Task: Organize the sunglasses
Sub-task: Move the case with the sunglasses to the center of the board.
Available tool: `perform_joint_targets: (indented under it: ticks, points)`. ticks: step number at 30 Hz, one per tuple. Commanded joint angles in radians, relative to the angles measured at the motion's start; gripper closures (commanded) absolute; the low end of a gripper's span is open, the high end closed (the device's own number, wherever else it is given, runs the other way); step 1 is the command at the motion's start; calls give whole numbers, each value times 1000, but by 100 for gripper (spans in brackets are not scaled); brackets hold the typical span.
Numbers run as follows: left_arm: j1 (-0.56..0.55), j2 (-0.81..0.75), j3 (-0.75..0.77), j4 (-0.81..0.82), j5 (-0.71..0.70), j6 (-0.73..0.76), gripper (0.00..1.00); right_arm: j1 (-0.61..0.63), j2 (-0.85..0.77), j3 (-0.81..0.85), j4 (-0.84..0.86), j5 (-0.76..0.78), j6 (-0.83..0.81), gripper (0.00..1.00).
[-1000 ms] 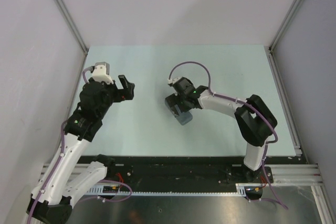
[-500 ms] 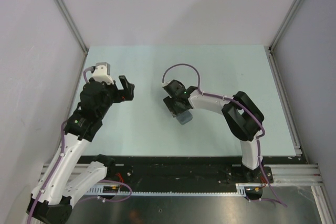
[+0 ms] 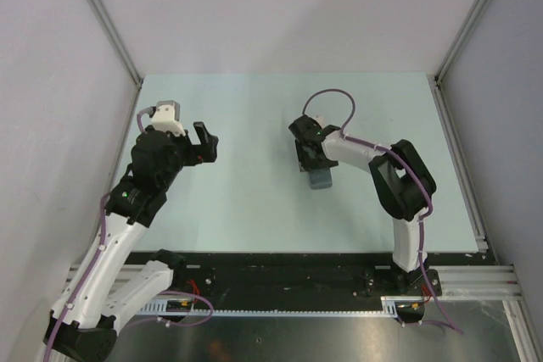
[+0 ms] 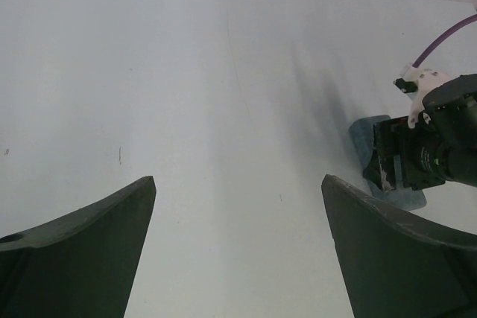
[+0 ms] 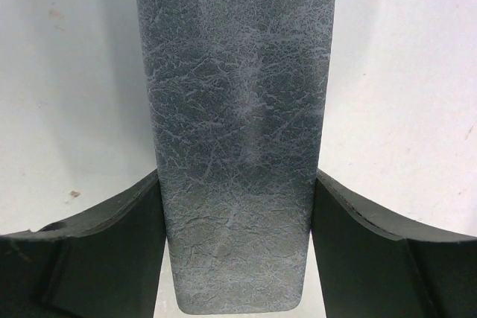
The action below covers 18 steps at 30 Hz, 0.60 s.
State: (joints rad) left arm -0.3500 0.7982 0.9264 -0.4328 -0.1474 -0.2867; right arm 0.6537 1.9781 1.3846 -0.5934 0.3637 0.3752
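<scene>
Over the last second the right arm has swung across the table [image 3: 237,108] to its own right and turned its wrist. Its right gripper [image 3: 312,158], which stood wide apart a second ago, has drawn in about the grey felt case [image 3: 320,180]. The case has travelled with it and now lies lengthwise, pointing away from the fingers instead of skewed beneath them. Seen from the wrist, the right gripper [image 5: 237,184] is partly closed, one dark finger pressed against each long edge of the grey felt case [image 5: 235,94], whose near end sits between them and whose far end reaches out ahead. Whether the case is lifted or still resting on the table cannot be told. For the task, this looks like the case being squared up or moved to its place. The sunglasses show in no view: not between the fingers, not beside them, not on the bare surface ahead. They may already be inside the case, but that cannot be seen. The left gripper [image 3: 204,143] has not moved; it hangs well off to the far side with its fingers spread as wide as they go, holding and touching nothing, only bare table below the left gripper [image 4: 238,184].
</scene>
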Motion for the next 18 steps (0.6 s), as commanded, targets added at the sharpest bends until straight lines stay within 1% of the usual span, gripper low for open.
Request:
perform_joint_targets:
  ticks: [1, 3, 4, 7, 9, 10, 12, 13, 16, 18]
  points:
    - [6, -8, 12, 3, -4, 14, 0, -23, -15, 14, -65, 70, 39, 45]
    - [8, -11, 11, 2, -4, 14, 0, -34, -4, 14, -75, 47, 51, 41]
    - [6, -14, 9, 2, -4, 14, 0, -34, -2, 14, -78, 44, 51, 34]
    - [6, -21, 8, 2, -4, 14, 0, -31, -5, 14, -86, 41, 53, 25]
    - [6, -22, 6, 2, 0, 15, 0, -32, -8, 14, -86, 23, 51, 21]
    - [6, -21, 6, 2, 6, 17, 0, -35, -10, 14, -86, 12, 51, 17]
    - [6, -19, 6, 0, 11, 20, 0, -37, -18, 14, -86, 6, 47, 13]
    - [6, -17, 6, 0, 14, 21, 0, -35, -28, 14, -83, 0, 42, 9]
    - [6, -16, 8, 0, 17, 26, 0, -29, -80, 14, -74, 14, 37, 2]
    - [6, -14, 12, -1, 17, 29, 0, -31, -122, 14, -68, 21, 42, 0]
